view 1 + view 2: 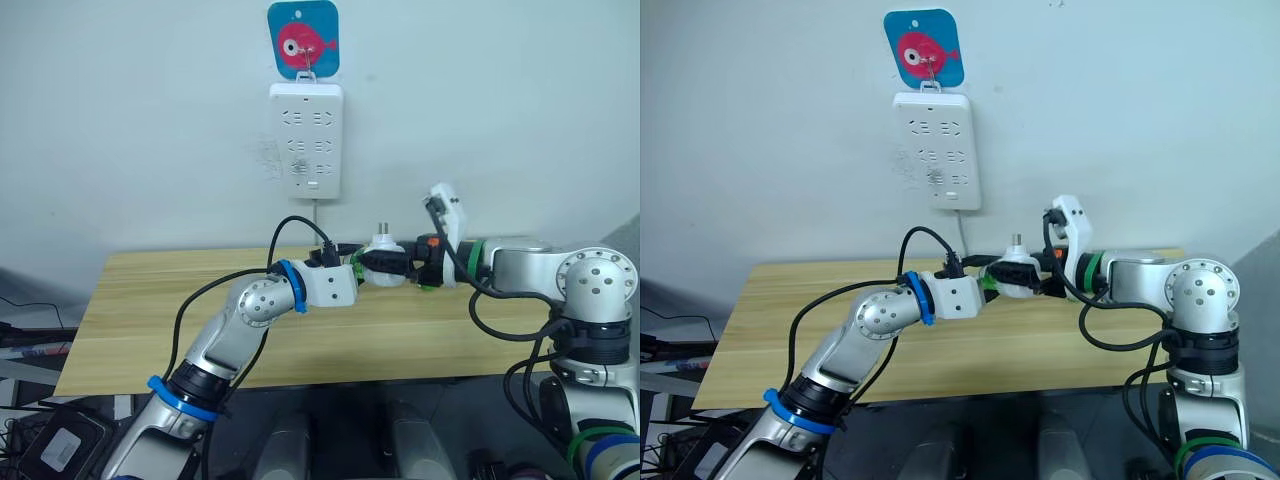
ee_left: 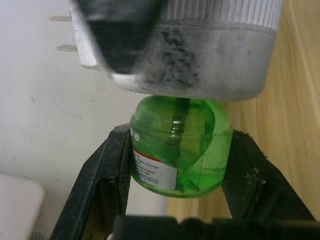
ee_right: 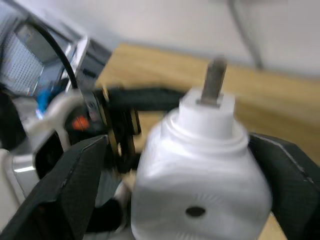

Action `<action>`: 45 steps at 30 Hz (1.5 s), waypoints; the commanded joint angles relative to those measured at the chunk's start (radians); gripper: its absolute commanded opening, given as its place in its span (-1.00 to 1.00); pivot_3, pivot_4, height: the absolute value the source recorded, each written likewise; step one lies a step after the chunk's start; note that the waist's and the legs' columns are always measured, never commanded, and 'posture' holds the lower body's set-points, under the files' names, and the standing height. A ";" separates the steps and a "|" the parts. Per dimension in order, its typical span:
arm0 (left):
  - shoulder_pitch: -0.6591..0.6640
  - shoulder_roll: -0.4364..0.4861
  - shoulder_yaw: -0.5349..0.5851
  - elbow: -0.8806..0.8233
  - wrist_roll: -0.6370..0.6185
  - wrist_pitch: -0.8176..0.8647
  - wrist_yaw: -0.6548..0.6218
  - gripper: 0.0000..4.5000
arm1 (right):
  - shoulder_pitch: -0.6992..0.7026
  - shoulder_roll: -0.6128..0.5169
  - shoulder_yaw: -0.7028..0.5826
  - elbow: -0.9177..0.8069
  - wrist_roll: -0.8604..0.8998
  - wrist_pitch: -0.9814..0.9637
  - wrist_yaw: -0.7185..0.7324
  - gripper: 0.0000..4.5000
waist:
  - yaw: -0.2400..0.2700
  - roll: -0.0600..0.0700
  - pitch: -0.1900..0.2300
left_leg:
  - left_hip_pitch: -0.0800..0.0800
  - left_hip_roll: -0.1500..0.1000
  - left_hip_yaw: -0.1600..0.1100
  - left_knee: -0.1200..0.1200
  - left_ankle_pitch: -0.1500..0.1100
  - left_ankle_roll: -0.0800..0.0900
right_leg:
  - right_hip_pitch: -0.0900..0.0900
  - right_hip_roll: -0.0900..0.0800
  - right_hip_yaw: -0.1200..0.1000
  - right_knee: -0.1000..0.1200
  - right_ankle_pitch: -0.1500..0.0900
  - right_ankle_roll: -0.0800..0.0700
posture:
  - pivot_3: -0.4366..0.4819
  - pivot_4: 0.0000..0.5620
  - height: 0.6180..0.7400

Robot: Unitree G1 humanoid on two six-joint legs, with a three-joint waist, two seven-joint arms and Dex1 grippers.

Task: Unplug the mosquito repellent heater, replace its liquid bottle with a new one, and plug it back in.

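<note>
A long light wooden table (image 1: 150, 300) stands against the pale wall, and on that wall, above the table's far edge, hangs a tall white wall power strip (image 1: 306, 140) under a blue square hook plate with a pink fish (image 1: 303, 38). The two arms meet in the air over the middle of the table, below the strip. The small white rounded plastic mosquito repellent heater (image 1: 382, 262) is unplugged and held there, its metal prongs pointing up, well apart from the strip. The right gripper (image 3: 185, 170) is open around the heater's body, one black finger on each side. The left gripper (image 2: 175, 160) has its fingers closed around the small clear green liquid bottle (image 2: 177, 147), which sits right against the heater's base
</note>
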 commanded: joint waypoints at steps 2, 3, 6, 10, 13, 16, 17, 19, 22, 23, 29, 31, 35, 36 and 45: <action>0.083 -0.136 0.130 -0.057 -0.290 0.210 0.017 -0.02 | 0.099 -0.011 -0.002 -0.186 -0.198 -0.284 0.145 1.00 | -0.005 0.000 0.000 | 0.000 0.000 0.000 0.000 -0.001 0.001 | 0.000 0.000 0.000 0.000 0.000 0.001 | -0.28 -0.24 1.00; 0.101 -0.165 0.153 -0.078 -0.348 0.246 0.022 -0.02 | 0.133 0.001 0.005 -0.218 -0.234 -0.330 0.149 1.00 | -0.006 0.000 0.000 | 0.000 0.001 0.000 0.000 -0.001 0.001 | 0.000 0.000 0.000 0.000 0.000 0.001 | -0.30 -0.24 1.00; 0.131 -0.225 0.198 -0.150 -0.466 0.319 0.037 -0.02 | 0.269 -0.001 0.071 -0.333 -0.341 -0.445 0.220 1.00 | -0.006 0.000 0.000 | 0.000 0.001 -0.001 0.000 -0.001 0.001 | 0.000 0.000 0.001 0.001 -0.001 0.001 | -0.34 -0.23 1.00; 0.129 -0.240 0.190 -0.199 -0.508 0.365 0.053 -0.02 | 0.353 0.051 0.130 -0.364 -0.402 -0.509 0.221 1.00 | -0.010 0.000 0.000 | 0.002 0.001 0.001 0.000 -0.001 0.001 | 0.001 0.001 0.001 0.000 -0.001 0.001 | -0.37 -0.22 1.00; 0.116 -0.237 0.177 -0.207 -0.515 0.379 0.066 -0.02 | 0.323 0.109 0.171 -0.328 -0.460 -0.541 0.200 1.00 | -0.012 0.000 0.000 | 0.003 0.001 0.003 0.001 0.000 0.001 | 0.002 0.003 0.002 0.000 -0.001 0.001 | -0.39 -0.22 1.00; 0.099 -0.231 0.170 -0.194 -0.514 0.378 0.072 -0.02 | 0.286 0.137 0.194 -0.293 -0.503 -0.563 0.209 1.00 | -0.014 0.000 0.000 | 0.003 0.001 0.003 0.002 0.000 0.001 | 0.002 0.006 0.003 0.000 -0.001 0.001 | -0.41 -0.21 1.00; 0.094 -0.227 0.168 -0.188 -0.510 0.374 0.075 -0.02 | 0.275 0.146 0.198 -0.285 -0.511 -0.567 0.210 1.00 | -0.014 0.000 0.000 | 0.003 0.001 0.003 0.002 0.000 0.001 | 0.002 0.006 0.002 0.000 -0.001 0.001 | -0.41 -0.21 1.00; 0.086 -0.220 0.164 -0.176 -0.502 0.371 0.083 -0.02 | 0.256 0.164 0.205 -0.271 -0.526 -0.573 0.210 1.00 | -0.014 0.000 0.000 | 0.003 0.001 0.002 0.001 0.000 0.000 | 0.002 0.006 0.002 0.000 -0.001 0.001 | -0.41 -0.21 1.00; 0.071 -0.218 0.160 -0.164 -0.497 0.371 0.099 -0.02 | 0.237 0.189 0.219 -0.247 -0.564 -0.581 0.203 1.00 | -0.015 0.000 0.000 | 0.003 0.001 0.001 0.000 0.001 -0.001 | 0.002 0.006 0.002 0.000 -0.001 0.001 | -0.40 -0.20 1.00; 0.067 -0.215 0.156 -0.164 -0.492 0.362 0.100 -0.02 | 0.234 0.201 0.221 -0.238 -0.575 -0.585 0.197 1.00 | -0.015 0.000 0.000 | 0.002 0.001 0.001 0.000 0.001 -0.001 | 0.002 0.006 0.002 0.000 -0.001 0.001 | -0.39 -0.20 1.00; 0.080 -0.210 0.146 -0.178 -0.485 0.348 0.125 -0.02 | 0.222 0.289 0.184 -0.205 -0.576 -0.549 0.124 1.00 | -0.014 0.000 0.000 | 0.003 0.001 0.001 0.000 0.000 -0.001 | 0.002 0.006 0.003 0.000 -0.001 0.001 | -0.36 -0.20 1.00; 0.091 -0.204 0.142 -0.183 -0.481 0.340 0.128 -0.02 | 0.221 0.306 0.180 -0.211 -0.572 -0.536 0.116 1.00 | -0.014 0.000 0.000 | 0.003 0.002 0.001 0.000 0.000 -0.001 | 0.002 0.006 0.003 0.000 -0.001 0.001 | -0.35 -0.21 1.00; 0.102 -0.195 0.136 -0.182 -0.475 0.332 0.135 -0.02 | 0.222 0.319 0.182 -0.218 -0.577 -0.530 0.122 0.60 | -0.014 0.000 0.000 | 0.002 0.002 0.000 0.000 0.001 -0.001 | 0.001 0.006 0.003 0.000 -0.001 0.001 | -0.35 -0.23 1.00; 0.103 -0.193 0.135 -0.181 -0.473 0.329 0.136 -0.02 | 0.221 0.320 0.184 -0.219 -0.580 -0.531 0.126 0.44 | -0.013 0.000 0.000 | 0.002 0.002 0.000 0.000 0.001 -0.001 | 0.001 0.006 0.003 0.000 -0.001 0.001 | -0.35 -0.24 1.00; 0.106 -0.185 0.133 -0.183 -0.472 0.317 0.132 0.30 | 0.229 0.311 0.187 -0.225 -0.597 -0.534 0.144 0.36 | -0.012 0.000 0.000 | 0.002 0.001 0.001 0.000 0.001 -0.001 | 0.001 0.006 0.003 0.000 -0.001 0.001 | -0.35 -0.27 1.00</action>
